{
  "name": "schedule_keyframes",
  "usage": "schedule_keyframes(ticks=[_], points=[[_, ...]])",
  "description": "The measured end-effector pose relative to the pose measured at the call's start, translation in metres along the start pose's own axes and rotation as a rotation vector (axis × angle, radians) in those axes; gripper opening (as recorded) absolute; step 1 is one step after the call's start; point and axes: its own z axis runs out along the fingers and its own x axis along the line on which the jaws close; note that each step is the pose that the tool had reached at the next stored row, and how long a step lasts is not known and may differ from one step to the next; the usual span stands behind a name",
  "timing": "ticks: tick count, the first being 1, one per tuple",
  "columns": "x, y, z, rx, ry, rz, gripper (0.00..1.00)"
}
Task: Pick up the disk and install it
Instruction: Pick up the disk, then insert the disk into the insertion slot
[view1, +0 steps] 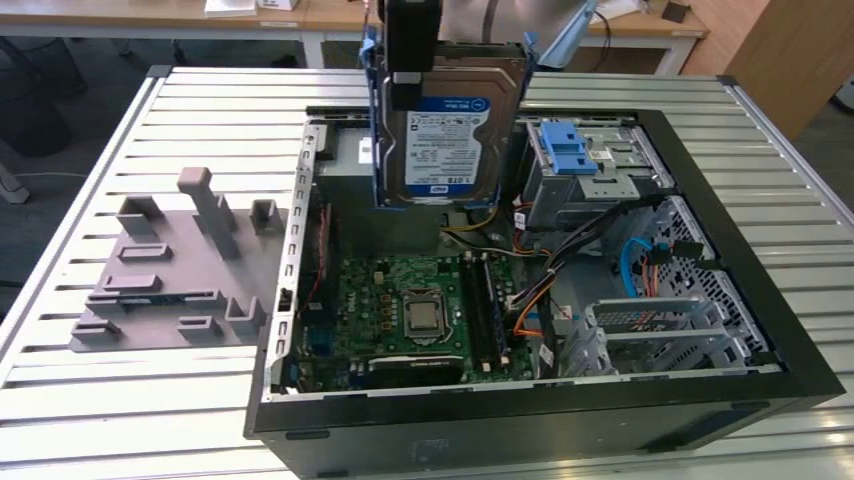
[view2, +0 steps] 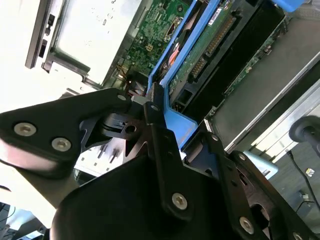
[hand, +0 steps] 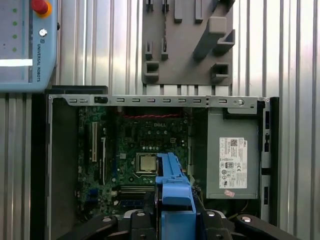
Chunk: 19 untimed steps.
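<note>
- Disk (view1: 447, 130) is held upright in the air over the open computer case (view1: 534, 425), its blue-and-white label turned toward the exterior view.
- Blue rails are seen along both of its long edges; in the second wrist view the green circuit-board side of the disk (view2: 210, 45) is shown.
- The disk's upper end is gripped by the jaws, which are closed on it at the blue rail, as seen in both wrist views.
- Below the disk, the green motherboard (view1: 400, 300) is exposed on the case floor, with the processor socket (view1: 424, 315) near its middle.
- A metal drive cage with a small blue latch (view1: 571, 150) is located in the case, just to the exterior view's right of the hanging disk.
- A grey power supply box with a white sticker (hand: 232, 160) is seated in one corner of the case.
- A grey moulded fixture (view1: 174, 270) is laid on the slatted metal tabletop (view1: 120, 400), beside the case on the exterior view's left.
</note>
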Motion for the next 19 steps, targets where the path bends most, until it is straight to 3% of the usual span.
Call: schedule_keyframes(ticks=[19], points=[[0.0045,-0.0212,0.003,-0.0001,0.0002,0.0,0.36]])
